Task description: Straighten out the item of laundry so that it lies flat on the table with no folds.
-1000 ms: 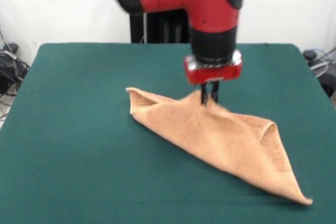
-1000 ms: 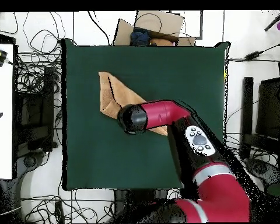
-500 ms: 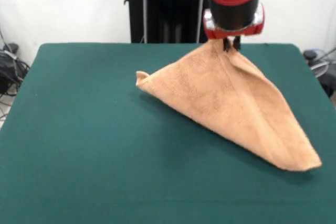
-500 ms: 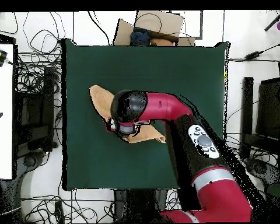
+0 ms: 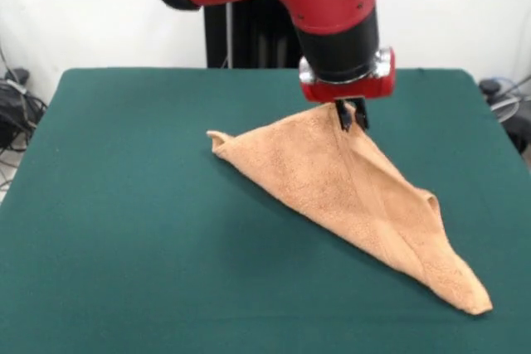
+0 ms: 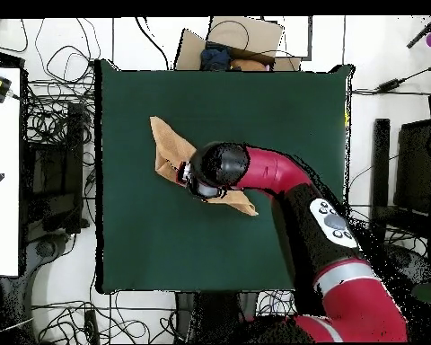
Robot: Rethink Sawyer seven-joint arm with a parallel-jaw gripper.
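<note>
Orange-tan terry towel (image 5: pixel 348 184), folded, long axis diagonal on green tabletop (image 5: pixel 124 246); raised peak clamped in black fingers (image 5: pixel 342 115).

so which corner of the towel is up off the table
The corner pinched by the gripper; the towel's other visible corners rest on the table.

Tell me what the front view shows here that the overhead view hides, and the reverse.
Front only: the claw pinching the towel at a raised peak, cloth sloping down to two corners on the table; a white wall behind.
Overhead only: the whole table outline, the arm's length covering the pinch point, a cardboard box on the floor by the table.
Both: red arm, tan towel still folded, green table.
</note>
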